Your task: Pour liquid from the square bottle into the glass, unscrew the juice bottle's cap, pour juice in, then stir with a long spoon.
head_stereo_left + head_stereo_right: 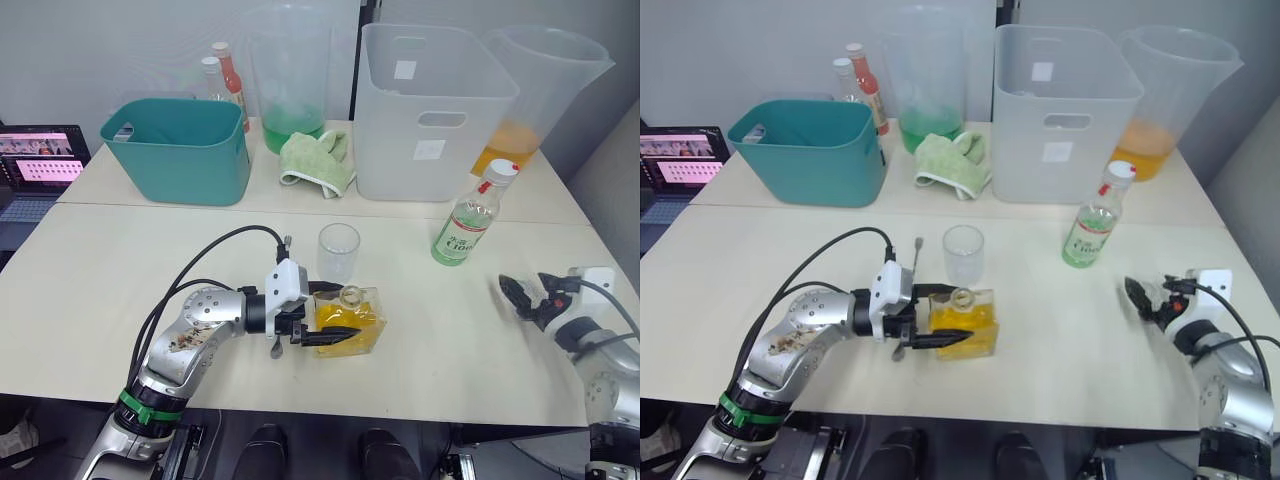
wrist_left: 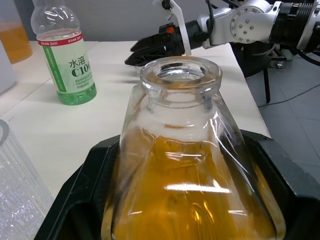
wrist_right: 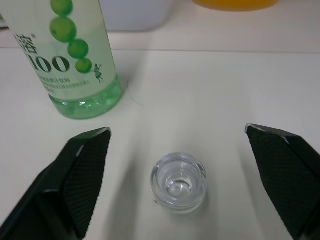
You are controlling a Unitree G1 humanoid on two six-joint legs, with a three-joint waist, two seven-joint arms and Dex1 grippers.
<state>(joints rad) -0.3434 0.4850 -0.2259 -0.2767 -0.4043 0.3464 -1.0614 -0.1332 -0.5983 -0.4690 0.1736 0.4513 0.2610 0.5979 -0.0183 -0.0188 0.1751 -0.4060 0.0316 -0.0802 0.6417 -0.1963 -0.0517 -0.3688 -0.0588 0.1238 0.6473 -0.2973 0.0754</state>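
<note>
1. My left hand (image 1: 322, 325) is clamped on the square bottle (image 1: 348, 318) – neck open, standing on the bench (image 1: 120, 270) just before the glass (image 1: 339, 250).
2. My right hand (image 3: 180, 175) hangs spread wide – the round glass stopper (image 3: 178, 181) lies on the bench between its fingers.
3. The juice bottle (image 1: 472, 215) stands capped, well apart from the glass.

open table (image 1: 130, 270) left of the glass (image 1: 338, 252); juice bottle (image 1: 467, 222) stands apparently well apart.
</note>
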